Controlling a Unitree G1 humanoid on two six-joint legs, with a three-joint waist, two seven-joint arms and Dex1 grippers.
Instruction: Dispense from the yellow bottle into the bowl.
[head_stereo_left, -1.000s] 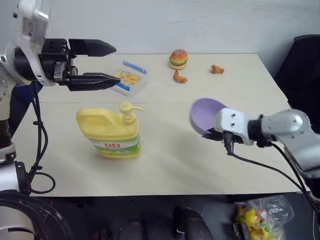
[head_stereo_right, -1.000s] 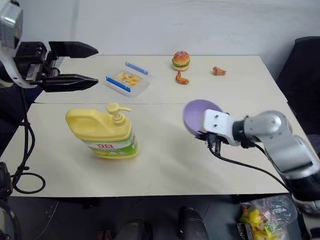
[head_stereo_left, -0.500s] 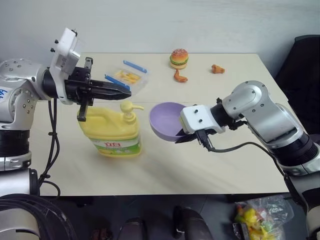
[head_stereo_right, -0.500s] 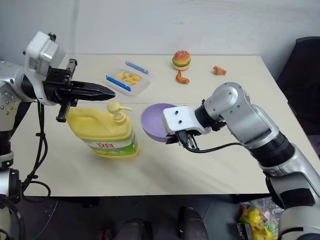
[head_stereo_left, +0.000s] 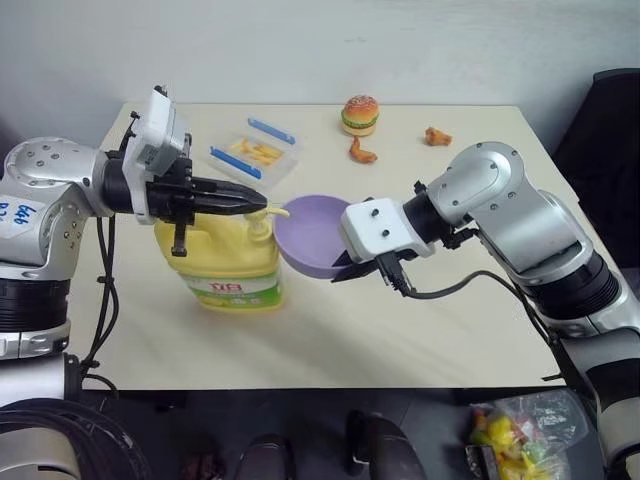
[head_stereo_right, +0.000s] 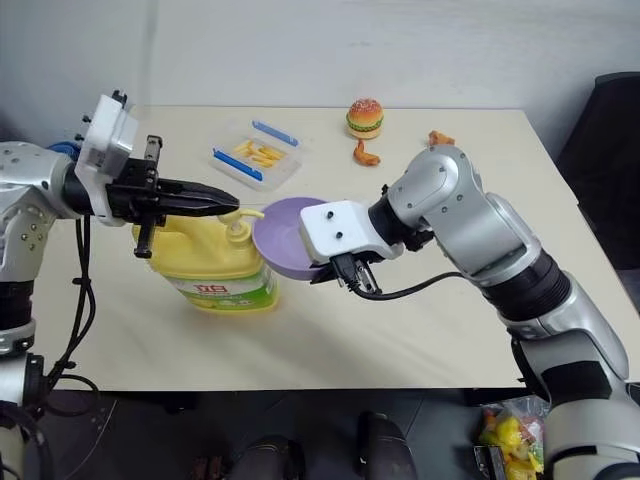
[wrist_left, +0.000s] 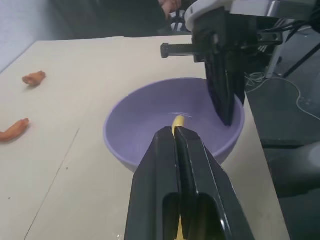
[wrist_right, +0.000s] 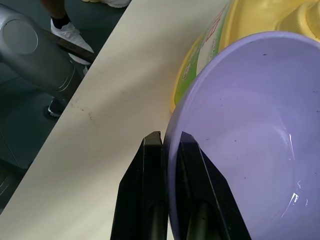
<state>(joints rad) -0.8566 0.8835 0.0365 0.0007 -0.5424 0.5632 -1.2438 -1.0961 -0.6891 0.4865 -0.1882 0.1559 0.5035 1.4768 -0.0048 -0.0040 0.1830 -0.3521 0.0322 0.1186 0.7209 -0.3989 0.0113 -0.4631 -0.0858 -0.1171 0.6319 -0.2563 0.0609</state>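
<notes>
The yellow bottle (head_stereo_left: 225, 255) stands upright on the left half of the table, its pump nozzle (wrist_left: 177, 121) pointing right over the bowl. The lavender bowl (head_stereo_left: 310, 235) hangs well above the table, tilted, against the bottle's right side. My right gripper (wrist_right: 169, 137) is shut on the bowl's rim, one finger inside and one outside. My left gripper (head_stereo_left: 262, 208) is shut, lies level and points right, directly over the pump head. Whether it touches the pump I cannot tell.
A clear food box (head_stereo_left: 255, 155) with blue clips and fries sits behind the bottle. A toy burger (head_stereo_left: 359, 115) and two chicken pieces (head_stereo_left: 360, 153) (head_stereo_left: 434, 136) lie at the back. A bag of toys (head_stereo_left: 515, 430) lies on the floor at the right.
My left gripper shut and came down from the upper left over the pump. My right gripper carried the bowl left across the table, up to the bottle's nozzle.
</notes>
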